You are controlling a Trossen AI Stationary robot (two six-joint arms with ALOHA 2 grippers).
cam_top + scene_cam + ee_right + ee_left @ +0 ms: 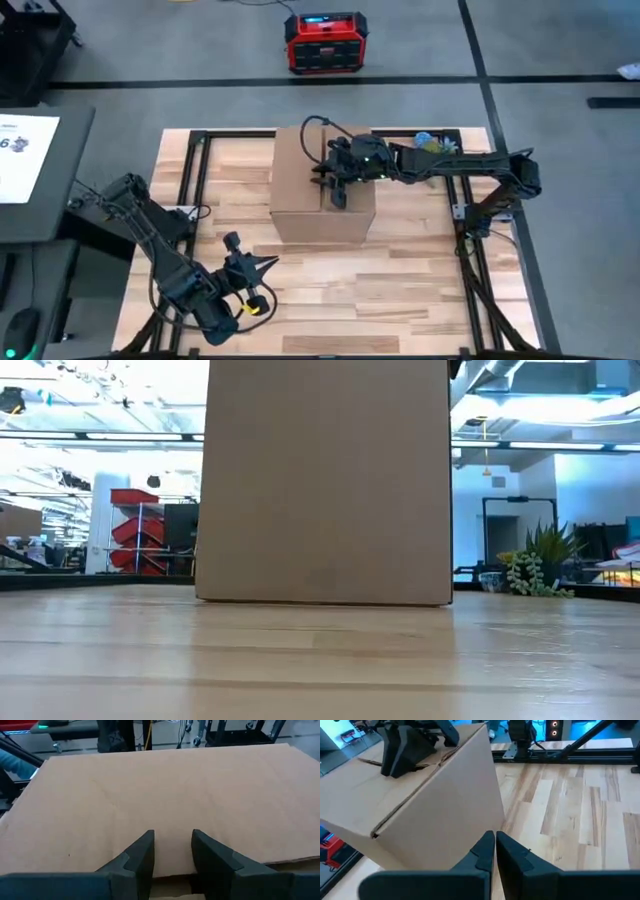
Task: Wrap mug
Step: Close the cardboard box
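Note:
A shut brown cardboard box stands on its base on the wooden table, a little behind the middle; it fills the middle of the low view. The mug is out of view. My right gripper is open over the box's top, its fingertips at the top flap near the middle seam; the left wrist view shows it there too. My left gripper is shut and holds nothing, near the table's front left, pointing at the box's near side. My right gripper comes at the box's top flap from above and from the table's right, slanting down, fingers apart. The fingertips lie at the cardboard's surface close to the seam. I cannot tell whether they touch it.
Black frame rails run along the table's sides. A small green plant stands at the far right corner. A red device sits on the floor beyond the table. Bare wood lies in front of the box.

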